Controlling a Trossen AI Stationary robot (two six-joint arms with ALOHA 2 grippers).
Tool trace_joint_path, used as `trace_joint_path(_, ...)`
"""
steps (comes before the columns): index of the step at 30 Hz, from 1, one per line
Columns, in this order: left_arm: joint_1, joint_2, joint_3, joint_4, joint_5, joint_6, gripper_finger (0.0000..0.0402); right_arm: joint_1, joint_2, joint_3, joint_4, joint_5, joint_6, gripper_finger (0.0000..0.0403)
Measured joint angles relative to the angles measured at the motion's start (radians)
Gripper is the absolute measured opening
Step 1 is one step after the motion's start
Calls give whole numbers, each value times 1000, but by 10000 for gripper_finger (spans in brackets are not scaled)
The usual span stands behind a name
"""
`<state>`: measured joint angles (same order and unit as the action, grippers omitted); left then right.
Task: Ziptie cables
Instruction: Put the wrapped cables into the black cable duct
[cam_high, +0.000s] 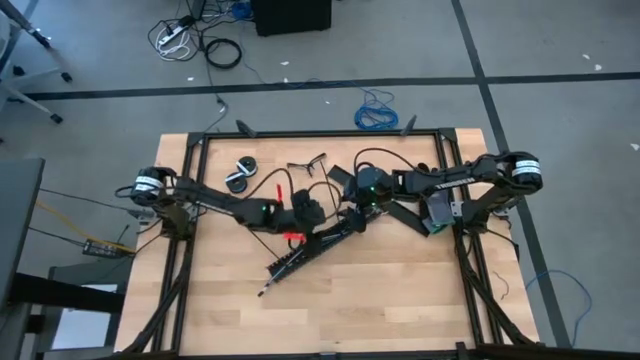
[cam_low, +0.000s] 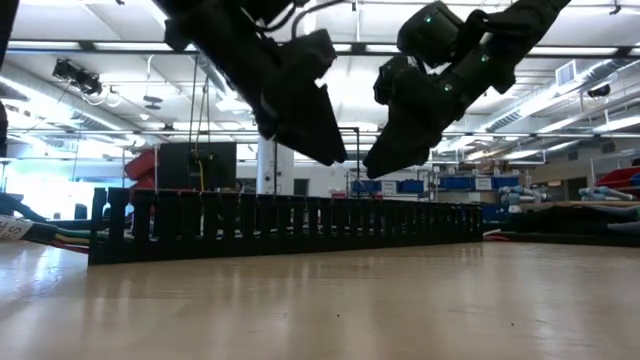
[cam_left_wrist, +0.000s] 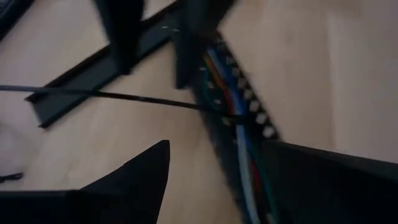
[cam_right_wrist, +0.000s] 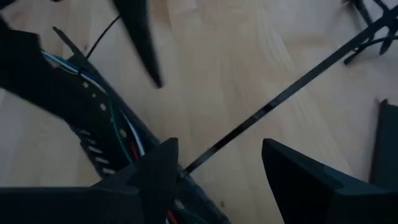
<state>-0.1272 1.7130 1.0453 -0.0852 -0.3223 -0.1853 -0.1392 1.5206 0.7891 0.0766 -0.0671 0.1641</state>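
The cables (cam_left_wrist: 239, 134), thin blue, red, green and pale wires, lie inside a long black perforated channel (cam_high: 310, 250) that rests slantwise on the wooden table. In the low view, wire ends (cam_low: 40, 235) stick out of its left end. A thin black ziptie (cam_right_wrist: 298, 81) crosses the table and meets the channel (cam_left_wrist: 224, 115). My left gripper (cam_left_wrist: 214, 146) is open above the channel, one finger on each side. My right gripper (cam_right_wrist: 219, 142) is open too, with the ziptie running between its fingers. Both hang close together over the channel's middle, clear of it in the low view.
Two tape rolls (cam_high: 240, 175) and loose black zipties (cam_high: 305, 163) lie toward the far edge. More black strips (cam_high: 410, 215) lie under the right arm, and a small red item (cam_high: 291, 238) sits by the channel. The near half of the table is bare wood (cam_high: 380, 300).
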Motion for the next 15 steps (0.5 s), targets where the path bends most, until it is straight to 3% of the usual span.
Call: trace_joint_path(15,51,127,-24,185,173,-1,250,-14,66,0,65,-42,16,222)
